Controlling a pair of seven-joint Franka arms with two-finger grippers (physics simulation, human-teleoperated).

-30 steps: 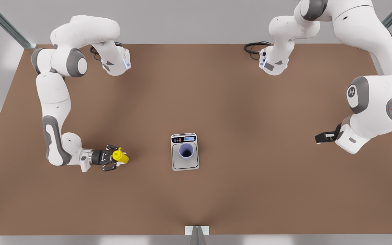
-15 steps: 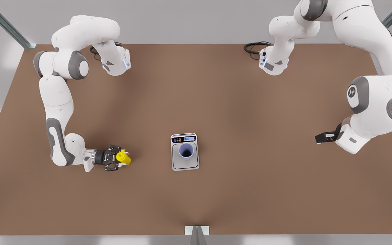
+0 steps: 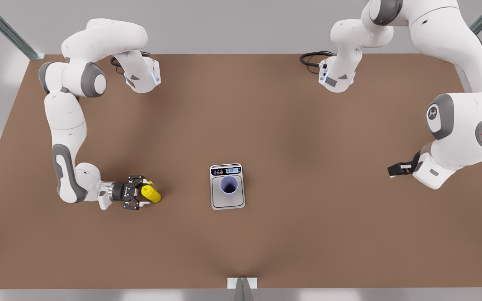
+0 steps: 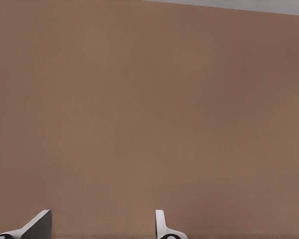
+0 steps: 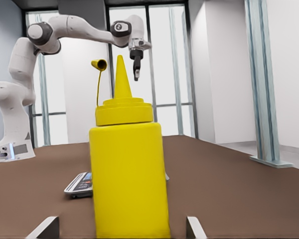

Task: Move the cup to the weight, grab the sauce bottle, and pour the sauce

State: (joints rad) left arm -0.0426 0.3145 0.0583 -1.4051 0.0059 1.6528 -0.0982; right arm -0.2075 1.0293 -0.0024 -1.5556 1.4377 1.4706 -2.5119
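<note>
**A:** What is the right gripper [image 3: 139, 195] doing?

**B:** It is sitting low over the brown table [image 3: 291, 125] with its fingers [image 5: 49, 227] spread wide. The sauce bottle [image 5: 128, 174] is standing upright between them, with table showing on either side, so neither fingertip is touching it. Nothing is being gripped.

**A:** How is the bottle looking from there?

**B:** Its pointed nozzle is facing up, and the little yellow cap [image 5: 98, 64] is hanging open on its strap beside the tip.

**A:** Where are the other task things lying, seen from that gripper?

**B:** Straight ahead past the bottle, well apart from it, the weight [image 3: 226, 203] is lying flat. The lavender cup [image 3: 229, 185] is standing upright on its plate, just in front of the display strip from the front view's angle.

**A:** And the left gripper [image 3: 395, 169]?

**B:** That arm is waiting far beyond the weight, at the front view's right. Its fingers [image 4: 38, 225] are standing apart with bare table ahead of them, holding nothing.

**A:** Any sauce showing?

**B:** I cannot tell; the cup's inside is looking dark.
</note>
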